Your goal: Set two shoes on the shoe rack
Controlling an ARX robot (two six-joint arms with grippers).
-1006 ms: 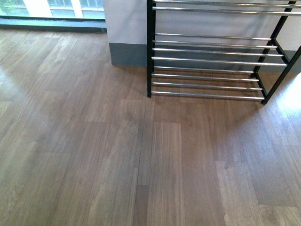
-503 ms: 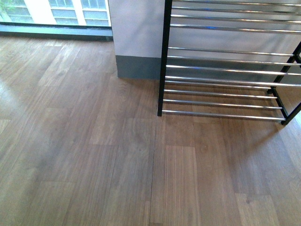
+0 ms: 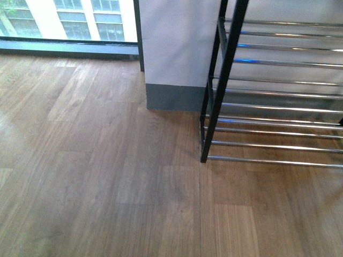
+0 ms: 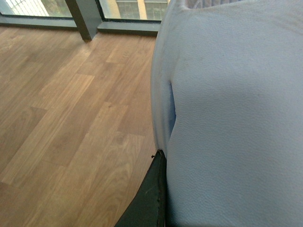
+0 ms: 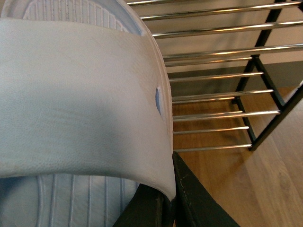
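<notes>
The shoe rack [image 3: 225, 80] stands at the right of the front view, black side frame and chrome rods, its tiers bare; neither arm shows there. In the left wrist view a pale blue slide slipper [image 4: 232, 113] fills the right side, and my left gripper [image 4: 163, 198] is shut on it, one black finger [image 4: 149, 198] showing against its edge. In the right wrist view my right gripper [image 5: 171, 201] is shut on the strap of a second pale blue slide slipper [image 5: 80, 94]. The rack's rods [image 5: 213, 75] lie just beyond it.
A white wall pillar with a grey skirting [image 3: 174, 96] stands left of the rack. A window with a dark sill [image 3: 69, 45] runs along the far left. Wooden floor [image 3: 107, 187] spreads across the front.
The front view has swung: the rack has shifted right and looms closer, its left frame now near the picture's middle. More of the pillar and window shows.
</notes>
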